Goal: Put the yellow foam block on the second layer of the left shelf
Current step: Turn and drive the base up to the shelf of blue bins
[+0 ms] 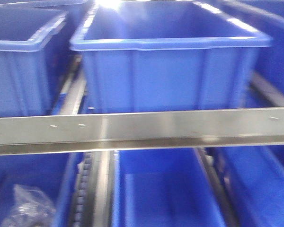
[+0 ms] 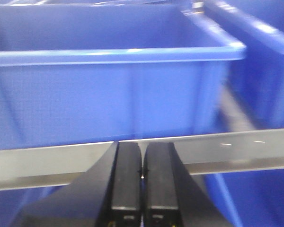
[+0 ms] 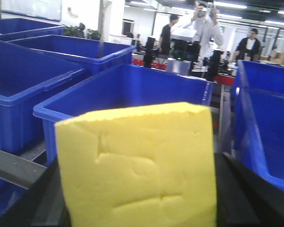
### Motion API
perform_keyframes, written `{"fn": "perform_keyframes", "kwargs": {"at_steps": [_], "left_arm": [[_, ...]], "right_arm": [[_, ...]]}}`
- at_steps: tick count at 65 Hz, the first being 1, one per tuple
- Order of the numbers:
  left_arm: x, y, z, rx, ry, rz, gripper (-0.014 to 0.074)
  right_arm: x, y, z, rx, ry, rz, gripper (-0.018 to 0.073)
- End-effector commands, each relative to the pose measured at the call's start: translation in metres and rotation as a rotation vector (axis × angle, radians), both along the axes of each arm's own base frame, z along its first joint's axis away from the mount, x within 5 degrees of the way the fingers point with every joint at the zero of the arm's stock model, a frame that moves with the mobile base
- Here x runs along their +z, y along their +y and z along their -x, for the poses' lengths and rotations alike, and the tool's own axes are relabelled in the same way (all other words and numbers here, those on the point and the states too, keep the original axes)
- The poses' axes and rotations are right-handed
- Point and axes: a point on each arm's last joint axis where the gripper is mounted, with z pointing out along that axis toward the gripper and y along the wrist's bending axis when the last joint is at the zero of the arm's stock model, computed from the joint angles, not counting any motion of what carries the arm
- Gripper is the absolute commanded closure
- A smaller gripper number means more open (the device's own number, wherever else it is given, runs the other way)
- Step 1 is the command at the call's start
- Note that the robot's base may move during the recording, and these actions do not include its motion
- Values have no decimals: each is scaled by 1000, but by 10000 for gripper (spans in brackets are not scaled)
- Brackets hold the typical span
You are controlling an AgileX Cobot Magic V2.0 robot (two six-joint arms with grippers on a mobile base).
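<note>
Yellow foam block (image 3: 137, 165) is pinched between the right fingers (image 3: 248, 198), raised just in front of a blue bin (image 3: 128, 90), apparently ready for carrying to the shelf; the left fingers (image 2: 126, 179) are pressed together, holding nothing.

The yellow foam block (image 3: 137, 165) is cut off at the bottom edge, and the clear plastic (image 1: 26, 208) is blurred.

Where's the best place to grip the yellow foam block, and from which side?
Grip the yellow foam block on its left and right side faces, which are flat and parallel, coming from the wrist-camera side. It appears to sit in the right gripper that way, upright. Creases on its broad face suggest soft foam, so squeeze lightly.
</note>
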Motion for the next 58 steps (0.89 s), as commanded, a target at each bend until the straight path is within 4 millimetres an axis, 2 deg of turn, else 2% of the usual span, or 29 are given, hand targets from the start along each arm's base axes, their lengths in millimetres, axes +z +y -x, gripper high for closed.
{"fn": "perform_keyframes", "kwargs": {"at_steps": [1, 58], "left_arm": [[0, -2, 0, -26, -71, 7, 460], [0, -2, 0, -26, -71, 7, 460]], "right_arm": [[16, -3, 3, -17, -99, -46, 289], [16, -3, 3, -17, -99, -46, 289]]}}
